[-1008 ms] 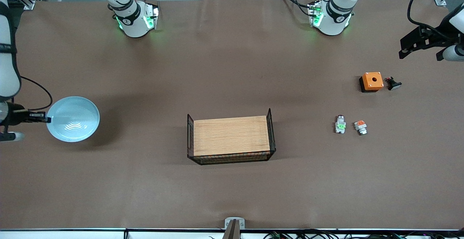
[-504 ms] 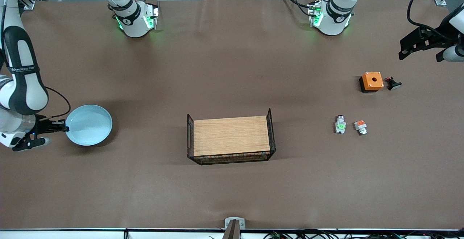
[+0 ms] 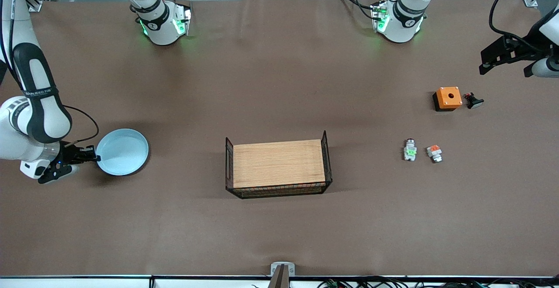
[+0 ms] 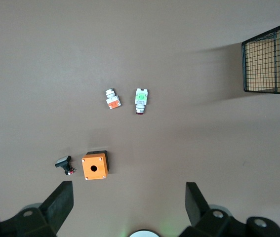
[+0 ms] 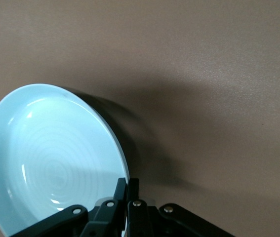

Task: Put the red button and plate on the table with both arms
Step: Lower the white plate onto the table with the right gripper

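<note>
Front view: the right gripper (image 3: 92,156) pinches the pale-blue plate (image 3: 122,152) by its nine-o'clock rim over the desk (image 3: 279,235); probably stiff, smooth and breakable. Left wrist view: the left gripper (image 4: 128,203), fingers spread, hovers above bare desk, away from the tiny, light red button (image 4: 140,98); grasp its flat sides. Right wrist view: the rim sits clamped.

Both arms were glossy white shells with black bands at the joints. Each base (image 3: 163,22) was a white dome with a black ring, a small round logo and green lights glowing on the side, plus black cables trailing off. The right arm's forearm had a black panel with tiny white lettering and a thin black cable looping down to the wrist. The grippers were matte black, with small silver screws showing on the right gripper (image 5: 127,190).
</note>
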